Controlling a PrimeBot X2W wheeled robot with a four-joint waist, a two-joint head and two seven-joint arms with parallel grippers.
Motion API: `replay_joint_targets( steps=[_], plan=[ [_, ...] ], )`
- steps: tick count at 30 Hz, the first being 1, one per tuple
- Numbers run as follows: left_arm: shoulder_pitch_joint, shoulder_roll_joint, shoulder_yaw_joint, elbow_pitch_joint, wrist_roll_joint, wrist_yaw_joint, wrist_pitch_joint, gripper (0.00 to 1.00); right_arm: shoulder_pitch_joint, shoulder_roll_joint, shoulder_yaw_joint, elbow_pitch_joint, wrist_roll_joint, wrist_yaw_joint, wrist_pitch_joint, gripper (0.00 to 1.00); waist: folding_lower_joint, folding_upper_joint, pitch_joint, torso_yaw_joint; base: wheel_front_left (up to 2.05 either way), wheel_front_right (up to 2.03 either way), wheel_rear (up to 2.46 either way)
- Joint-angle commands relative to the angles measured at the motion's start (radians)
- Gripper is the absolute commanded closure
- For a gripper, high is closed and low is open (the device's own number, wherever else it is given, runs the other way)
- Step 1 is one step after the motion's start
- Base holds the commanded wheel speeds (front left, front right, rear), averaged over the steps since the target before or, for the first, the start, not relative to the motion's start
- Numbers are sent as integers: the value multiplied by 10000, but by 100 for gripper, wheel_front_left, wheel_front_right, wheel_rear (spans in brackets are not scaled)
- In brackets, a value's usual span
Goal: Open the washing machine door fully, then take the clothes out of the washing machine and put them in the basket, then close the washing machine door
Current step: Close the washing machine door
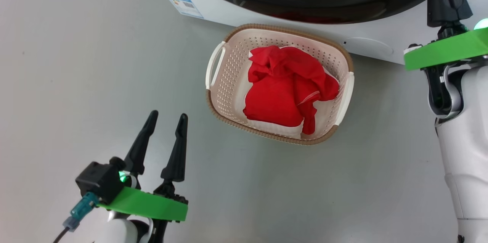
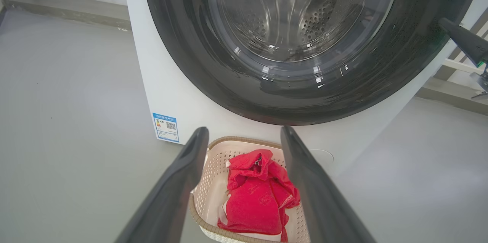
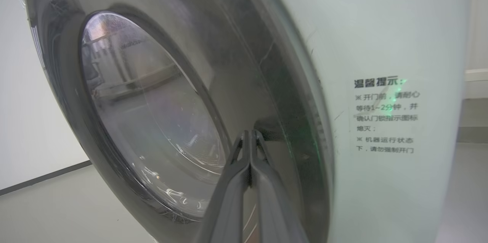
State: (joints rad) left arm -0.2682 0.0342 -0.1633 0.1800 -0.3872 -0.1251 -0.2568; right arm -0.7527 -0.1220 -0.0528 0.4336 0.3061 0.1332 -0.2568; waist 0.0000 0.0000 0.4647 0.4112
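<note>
White washing machine (image 2: 160, 82) has its black washing machine door (image 3: 244, 63) flat against the front, as it seems shut. The basket (image 1: 228, 82) in the centre of the head view holds the red clothes (image 1: 282, 90). The right gripper (image 3: 249, 136), the nearer one, points its closed, empty fingers at the door rim, while the left gripper (image 1: 167, 117) waits open at the lower left, well apart.

The left claw (image 2: 244, 134) stands wide open, its two dark fingers rising from 6 o'clock. Between them the basket (image 2: 213, 182) sits on the grey floor (image 2: 68, 151) and holds the clothes (image 2: 253, 201), red over a strip of white. At 12 o'clock the washing machine door (image 2: 190, 56) lies flush against the washing machine (image 2: 179, 98). A blue label (image 2: 166, 127) shows near 9 o'clock, and the right claw (image 2: 461, 39) pokes in at 3 o'clock.
</note>
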Motion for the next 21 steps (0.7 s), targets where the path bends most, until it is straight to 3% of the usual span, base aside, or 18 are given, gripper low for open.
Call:
replay_joint_targets(
  steps=[1, 7, 19, 21],
  plan=[
    [-129, 161, 302, -242, -40, -56, -49, 0, -424, 25, -27, -278, -42, -25, -49, 100, 0, 0, 59, 65, 0, 0, 0],
    [-193, 160, 287, -233, -49, -56, -49, 0, -561, 3, -272, -332, -35, -25, -49, 100, 0, 0, 67, 72, 0, 0, 0],
    [-119, 160, 297, 269, 305, -56, -49, 0, 774, 113, 750, -343, 119, -25, -49, 100, 0, 0, -623, -365, 0, 0, 0],
    [-111, 160, 397, 346, 398, -56, -49, 0, 1107, 108, 836, -433, 179, -25, -49, 76, 0, 0, -751, -478, 0, 0, 0]
  ],
)
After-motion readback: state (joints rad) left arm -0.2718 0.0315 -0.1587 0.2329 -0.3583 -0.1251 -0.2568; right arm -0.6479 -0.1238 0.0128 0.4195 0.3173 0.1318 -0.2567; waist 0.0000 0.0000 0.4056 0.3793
